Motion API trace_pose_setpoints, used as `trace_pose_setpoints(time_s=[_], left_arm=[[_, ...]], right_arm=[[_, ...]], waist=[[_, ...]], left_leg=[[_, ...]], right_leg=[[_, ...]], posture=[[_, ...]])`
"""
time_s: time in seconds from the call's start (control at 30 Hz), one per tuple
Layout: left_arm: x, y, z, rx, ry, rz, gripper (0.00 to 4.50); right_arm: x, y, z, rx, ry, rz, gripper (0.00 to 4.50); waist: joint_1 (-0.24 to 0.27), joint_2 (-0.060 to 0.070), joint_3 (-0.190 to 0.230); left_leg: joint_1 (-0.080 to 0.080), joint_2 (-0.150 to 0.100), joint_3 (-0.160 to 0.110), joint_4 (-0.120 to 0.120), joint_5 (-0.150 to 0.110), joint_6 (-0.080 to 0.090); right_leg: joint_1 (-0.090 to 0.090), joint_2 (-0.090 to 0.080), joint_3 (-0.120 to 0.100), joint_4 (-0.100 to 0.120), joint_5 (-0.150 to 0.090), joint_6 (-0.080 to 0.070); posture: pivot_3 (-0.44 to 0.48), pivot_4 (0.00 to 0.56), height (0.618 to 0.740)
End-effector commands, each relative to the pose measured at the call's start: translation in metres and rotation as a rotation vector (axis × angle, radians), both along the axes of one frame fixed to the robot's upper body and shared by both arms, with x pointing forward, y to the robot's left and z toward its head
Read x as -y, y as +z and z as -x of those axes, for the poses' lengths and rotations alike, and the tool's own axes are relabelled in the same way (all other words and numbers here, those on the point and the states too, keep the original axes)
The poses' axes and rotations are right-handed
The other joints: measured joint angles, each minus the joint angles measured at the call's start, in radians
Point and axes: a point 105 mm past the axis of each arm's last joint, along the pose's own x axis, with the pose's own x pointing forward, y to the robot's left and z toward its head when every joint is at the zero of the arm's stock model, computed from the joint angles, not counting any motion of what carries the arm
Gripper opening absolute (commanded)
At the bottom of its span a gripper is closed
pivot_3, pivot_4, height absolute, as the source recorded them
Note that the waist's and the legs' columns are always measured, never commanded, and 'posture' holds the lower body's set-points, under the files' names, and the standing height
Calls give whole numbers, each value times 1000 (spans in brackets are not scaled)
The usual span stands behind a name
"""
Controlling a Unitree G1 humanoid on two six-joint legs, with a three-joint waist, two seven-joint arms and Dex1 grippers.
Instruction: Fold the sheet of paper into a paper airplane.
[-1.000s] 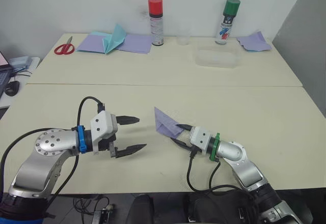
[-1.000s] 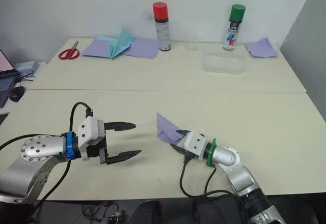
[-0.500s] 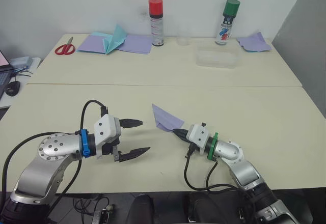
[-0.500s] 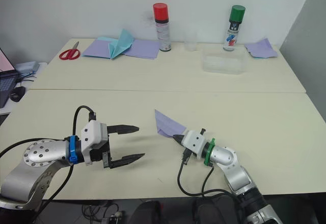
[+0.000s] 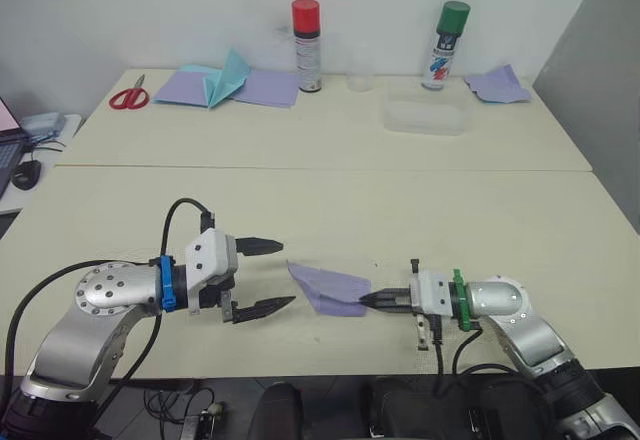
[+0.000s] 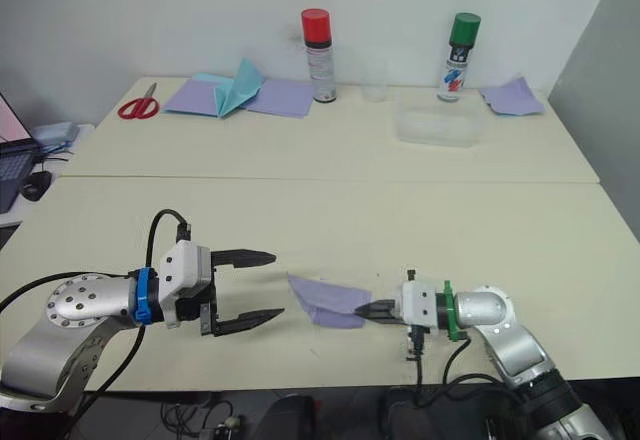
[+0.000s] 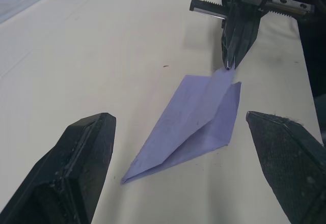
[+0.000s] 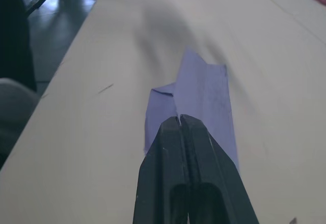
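Pinching sheet of paper point(image 5: 329, 289) in right claw point(image 5: 375, 301), left claw point(image 5: 271, 276) agape nearby

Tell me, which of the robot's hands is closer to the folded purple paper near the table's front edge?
The right. The right gripper is shut on the back end of the purple paper. The left gripper is open, apart from the paper, just off its pointed end.
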Motion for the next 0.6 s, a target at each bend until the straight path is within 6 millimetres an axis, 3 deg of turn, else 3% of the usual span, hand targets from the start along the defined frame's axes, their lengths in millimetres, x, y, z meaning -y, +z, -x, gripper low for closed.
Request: trace_pose_setpoints(time_s=[0.03,0.4,0.57,0.6], left_arm=[[2,2,5,8,-40,-18,4500],[9,-2,8,-4,-53,-27,4500],[10,-2,4,-7,-45,-23,4500],[11,-2,1,-9,-37,-17,4500]], right_arm=[[5,7,11,24,109,-32,15],[6,1,15,25,182,-14,15],[4,9,15,32,169,-35,1568],[4,10,16,33,169,-34,1568]], waist=[[0,0,0],[1,0,0],[1,0,0],[1,0,0]], left_leg=[[0,0,0,0,0,0],[1,0,1,0,0,0],[1,0,1,0,0,0],[1,0,1,0,0,0]], right_leg=[[0,0,0,0,0,0],[0,0,0,1,0,0],[0,0,0,1,0,0],[0,0,0,1,0,0]], posture=[[0,150,740],[0,150,740],[0,150,740],[0,150,740]])
